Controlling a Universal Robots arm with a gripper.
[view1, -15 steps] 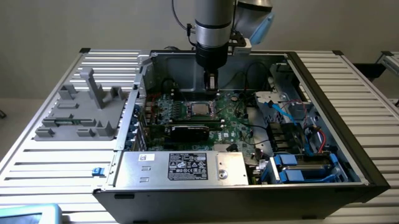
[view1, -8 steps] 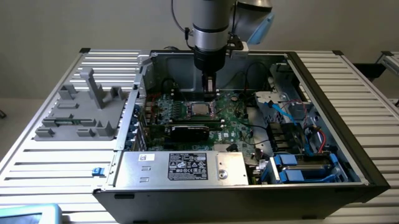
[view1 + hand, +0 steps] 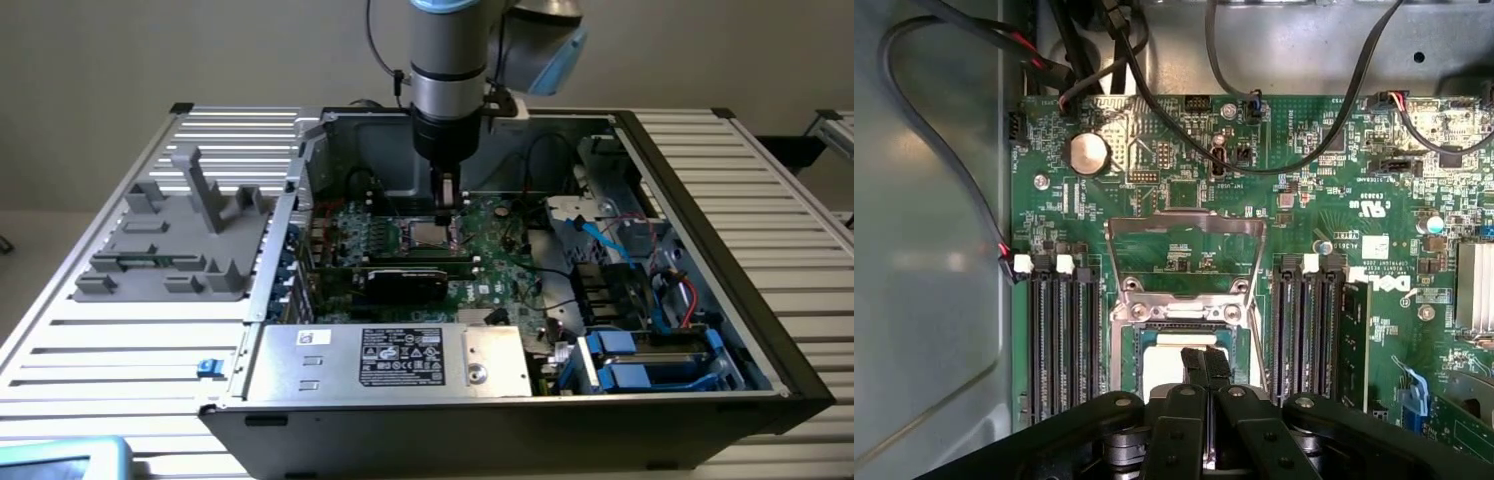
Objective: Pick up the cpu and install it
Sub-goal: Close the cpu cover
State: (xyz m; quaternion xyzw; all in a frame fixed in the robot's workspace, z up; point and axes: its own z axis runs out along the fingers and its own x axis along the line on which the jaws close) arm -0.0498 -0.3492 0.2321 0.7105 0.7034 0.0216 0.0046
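Green motherboard (image 3: 1324, 200) surrounds flat silvery square cpu (image 3: 1162, 368) beneath closed jaws.

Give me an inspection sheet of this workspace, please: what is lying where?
Surface: slatted metal table carrying an open computer case.
Job's things: cpu lies in its socket on the green board; the socket's metal frame stands flipped up.
Clutter: grey plastic fixture on the table at the exterior view's left.
Grasping part: jaws shut together, tips right over the cpu; whether they touch it, cannot tell.
Cables: black cables loop over the board; blue cable and red wires inside the case at the exterior view's right.
Surroundings: plain wall behind the table.
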